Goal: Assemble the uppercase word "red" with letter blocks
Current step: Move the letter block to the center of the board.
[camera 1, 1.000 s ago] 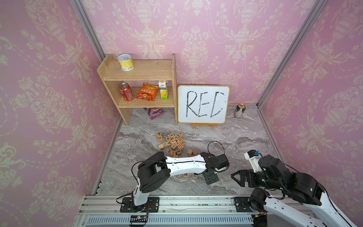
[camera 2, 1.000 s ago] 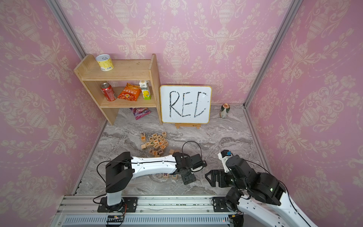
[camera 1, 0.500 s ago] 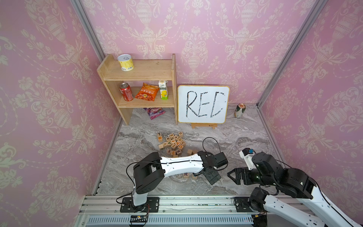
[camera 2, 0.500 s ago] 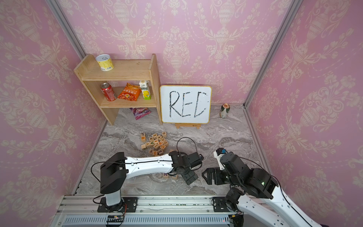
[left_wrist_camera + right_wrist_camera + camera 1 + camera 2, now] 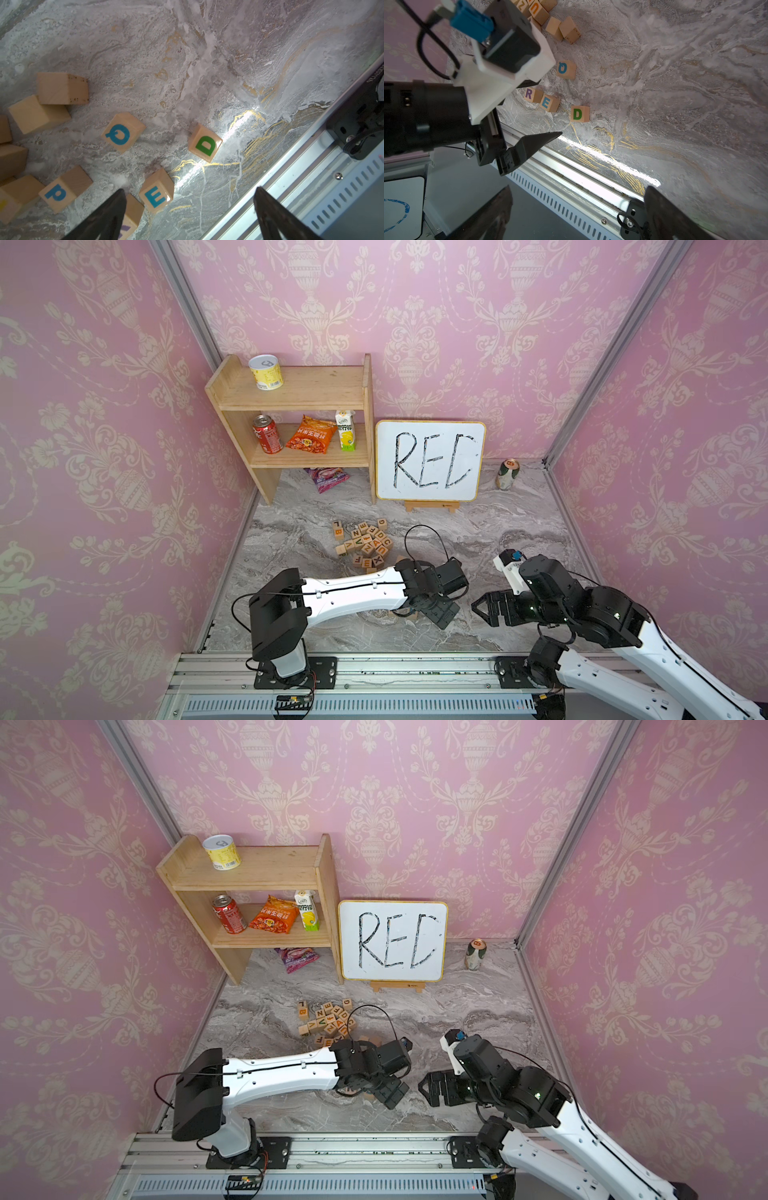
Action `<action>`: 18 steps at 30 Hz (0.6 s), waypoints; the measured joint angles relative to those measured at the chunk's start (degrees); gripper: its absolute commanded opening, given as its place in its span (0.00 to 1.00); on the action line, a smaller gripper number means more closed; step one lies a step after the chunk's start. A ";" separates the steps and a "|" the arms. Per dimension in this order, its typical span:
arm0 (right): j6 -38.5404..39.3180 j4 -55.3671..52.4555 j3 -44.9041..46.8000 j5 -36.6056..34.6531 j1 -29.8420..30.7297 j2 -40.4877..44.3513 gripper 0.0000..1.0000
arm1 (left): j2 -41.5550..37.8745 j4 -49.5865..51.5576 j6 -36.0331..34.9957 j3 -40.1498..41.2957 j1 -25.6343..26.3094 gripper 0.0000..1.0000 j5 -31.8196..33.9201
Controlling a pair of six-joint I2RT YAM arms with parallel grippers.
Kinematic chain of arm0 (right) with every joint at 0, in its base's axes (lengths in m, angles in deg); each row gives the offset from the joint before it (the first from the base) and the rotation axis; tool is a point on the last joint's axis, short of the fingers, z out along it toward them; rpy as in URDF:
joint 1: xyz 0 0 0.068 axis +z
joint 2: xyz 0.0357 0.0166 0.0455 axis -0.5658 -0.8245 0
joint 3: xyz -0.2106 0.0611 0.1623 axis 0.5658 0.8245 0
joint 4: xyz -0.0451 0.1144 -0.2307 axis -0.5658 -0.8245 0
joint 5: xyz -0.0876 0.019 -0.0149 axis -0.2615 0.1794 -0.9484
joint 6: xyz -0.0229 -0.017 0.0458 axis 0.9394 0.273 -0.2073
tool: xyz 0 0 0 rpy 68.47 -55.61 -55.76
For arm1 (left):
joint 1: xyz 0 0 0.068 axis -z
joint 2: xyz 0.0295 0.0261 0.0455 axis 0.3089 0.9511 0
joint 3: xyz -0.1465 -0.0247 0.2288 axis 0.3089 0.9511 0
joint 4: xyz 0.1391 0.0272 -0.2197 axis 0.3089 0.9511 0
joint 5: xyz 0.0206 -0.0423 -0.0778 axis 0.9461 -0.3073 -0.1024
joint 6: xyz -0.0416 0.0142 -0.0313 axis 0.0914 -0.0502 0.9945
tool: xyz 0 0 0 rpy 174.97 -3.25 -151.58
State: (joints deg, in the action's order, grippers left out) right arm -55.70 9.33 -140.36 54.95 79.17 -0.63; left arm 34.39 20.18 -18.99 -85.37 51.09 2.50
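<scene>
Nearest is the metal rail (image 5: 374, 672) along the front edge of the marbled table (image 5: 519, 526), and both arms reach in from it. The right pincer (image 5: 579, 187) hangs high near that front edge, released, with its jaws spread wide and nothing between them. The left pincer (image 5: 190, 189) is also released, jaws wide apart and gripping nothing. In the left wrist view the E block (image 5: 156, 191) shows between its spread fingers, close to one finger (image 5: 112, 209). Just past the rail, three letter blocks sit face up in a row. The purple R block (image 5: 532, 95) and the blue E block are side by side and seem to touch, while the green D block (image 5: 579, 113) stands a little apart from the E. Beyond them lies a lone Q block (image 5: 565, 69), then the heap of spare blocks (image 5: 363, 543). At the back, a whiteboard (image 5: 430, 460) and a wooden shelf (image 5: 299, 406) stand against the wall.
</scene>
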 measured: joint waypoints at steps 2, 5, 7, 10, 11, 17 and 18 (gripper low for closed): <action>0.15 0.66 0.11 0.02 0.00 -1.05 1.00 | -2.47 0.15 1.40 2.03 0.00 0.95 0.17; 0.39 2.05 0.72 0.07 0.00 -2.82 1.00 | -6.47 0.42 3.32 4.94 0.00 0.95 0.72; 0.59 2.89 1.29 0.07 0.00 -3.89 1.00 | -9.07 0.79 4.31 6.56 0.00 0.95 1.18; 0.94 4.63 2.49 0.28 0.00 -5.20 1.00 | -12.59 1.18 5.46 8.76 0.00 0.95 1.55; 0.98 5.09 2.93 0.42 0.00 -5.55 1.00 | -13.73 1.36 5.79 9.46 0.00 0.95 1.68; 0.98 8.44 5.88 0.94 0.17 -8.50 1.00 | -20.96 2.95 7.39 13.16 0.00 0.95 1.75; 0.96 8.94 6.16 0.92 0.46 -9.01 1.00 | -22.29 3.30 7.76 13.77 0.00 0.95 1.75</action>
State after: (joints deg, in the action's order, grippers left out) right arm -54.73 18.27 -134.20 55.87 79.63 -9.63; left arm 12.09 23.48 -11.24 -71.60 51.09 4.25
